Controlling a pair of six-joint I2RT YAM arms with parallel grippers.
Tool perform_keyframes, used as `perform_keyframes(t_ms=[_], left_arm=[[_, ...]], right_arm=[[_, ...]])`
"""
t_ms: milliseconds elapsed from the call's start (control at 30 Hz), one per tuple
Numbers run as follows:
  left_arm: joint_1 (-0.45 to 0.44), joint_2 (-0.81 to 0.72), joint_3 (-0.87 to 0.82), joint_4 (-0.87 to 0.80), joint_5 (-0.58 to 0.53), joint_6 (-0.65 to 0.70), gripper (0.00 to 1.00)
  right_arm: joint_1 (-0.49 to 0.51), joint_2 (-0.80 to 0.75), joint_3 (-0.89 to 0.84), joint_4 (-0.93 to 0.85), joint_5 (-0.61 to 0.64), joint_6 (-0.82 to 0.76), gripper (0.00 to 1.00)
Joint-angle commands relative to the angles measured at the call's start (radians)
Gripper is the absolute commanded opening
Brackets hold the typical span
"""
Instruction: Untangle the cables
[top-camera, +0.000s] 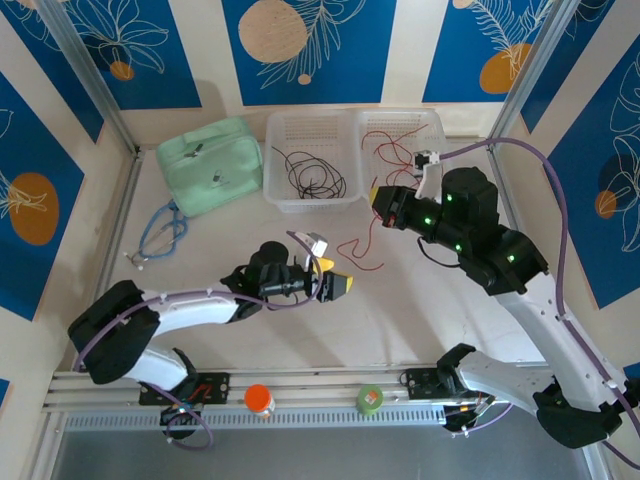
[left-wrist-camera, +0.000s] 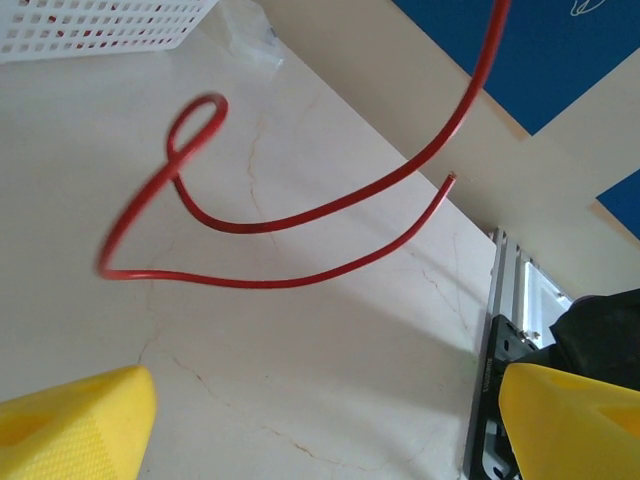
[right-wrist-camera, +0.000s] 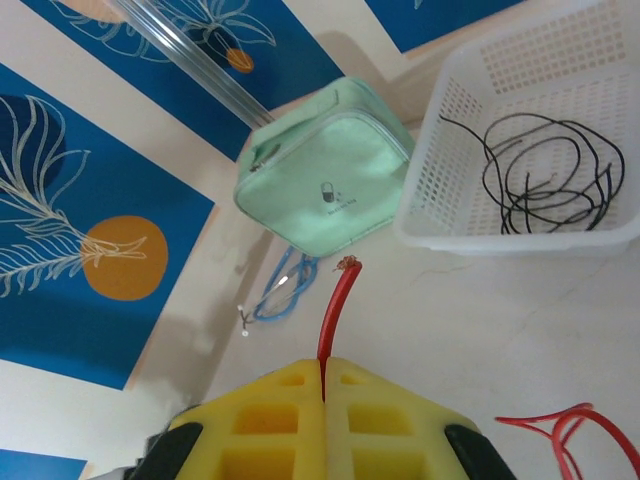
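**Red cable (right-wrist-camera: 338, 300) in the right pincer, left pincer open**

The right pincer (right-wrist-camera: 322, 372) is fully closed on one red cable, and a short end of it sticks out past the yellow fingers (right-wrist-camera: 385, 440). From this grip the cable hangs down in front of the baskets, where it makes some loose curls above the worktop. The left pincer (left-wrist-camera: 325, 405) stands near these curls with its jaws wide apart, and it holds nothing; the cable is beyond its fingertips and does not touch them. More cables are in the two white baskets at the far side: black cables (top-camera: 318, 176) lie in the left basket (top-camera: 312, 205), and thin red cables (top-camera: 392, 150) in the right basket (top-camera: 400, 114). A green pouch (top-camera: 210, 165) lies left of the baskets, and a blue-grey cord (top-camera: 160, 232) lies just beside it, toward the near edge.
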Motion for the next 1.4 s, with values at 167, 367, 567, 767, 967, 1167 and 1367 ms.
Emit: perform_keyframes(t_ms=[167,367,567,767,967,1167,1367], left_arm=[[-0.005,0.164,0.148,0.13,-0.006,0.045,0.87],[0.022,0.225,0.225,0.181,-0.011,0.044,0.86],[0.031,0.218,0.21,0.232,0.025,0.023,0.84],[0.032,0.204,0.163,0.233,0.049,0.023,0.75],[0.034,0.183,0.125,0.225,0.045,0.035,0.51],[0.034,0.178,0.125,0.209,0.033,0.044,0.08],[0.034,0.149,0.09,0.158,-0.027,0.067,0.0]], right_arm=[[0.044,-0.012,0.097,0.033,-0.011,0.007,0.0],[0.072,-0.029,0.115,0.006,0.023,-0.002,0.0],[0.074,-0.047,0.109,-0.01,0.047,-0.008,0.0],[0.075,-0.052,0.105,-0.015,0.066,-0.013,0.0],[0.074,-0.06,0.105,-0.016,0.076,-0.013,0.0],[0.075,-0.068,0.105,-0.013,0.085,-0.014,0.0],[0.067,-0.072,0.159,-0.044,0.124,-0.06,0.0]])
